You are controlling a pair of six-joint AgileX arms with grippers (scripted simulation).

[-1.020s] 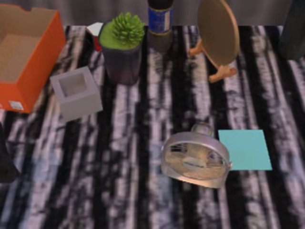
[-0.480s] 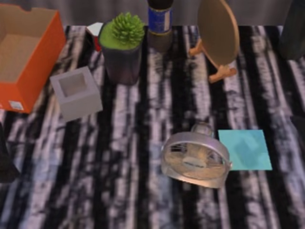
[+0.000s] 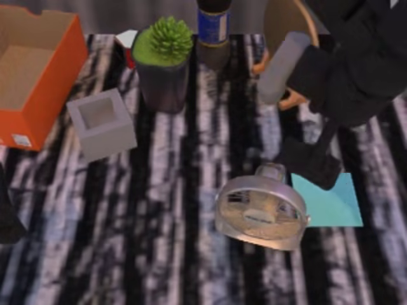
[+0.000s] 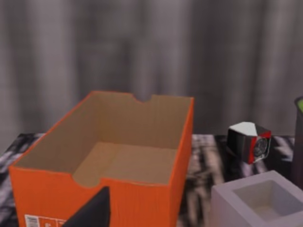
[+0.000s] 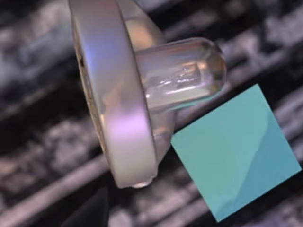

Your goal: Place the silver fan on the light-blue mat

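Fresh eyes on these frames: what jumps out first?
The black right arm reaches in from the top view's upper right, its hand hovering just behind the shiny silver round desk fan. The fan sits on the striped table, beside the thin light-blue square mat. An open orange cardboard box sits far left.

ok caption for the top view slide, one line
Right gripper hovers above the silver fan, which stands beside the light-blue mat.
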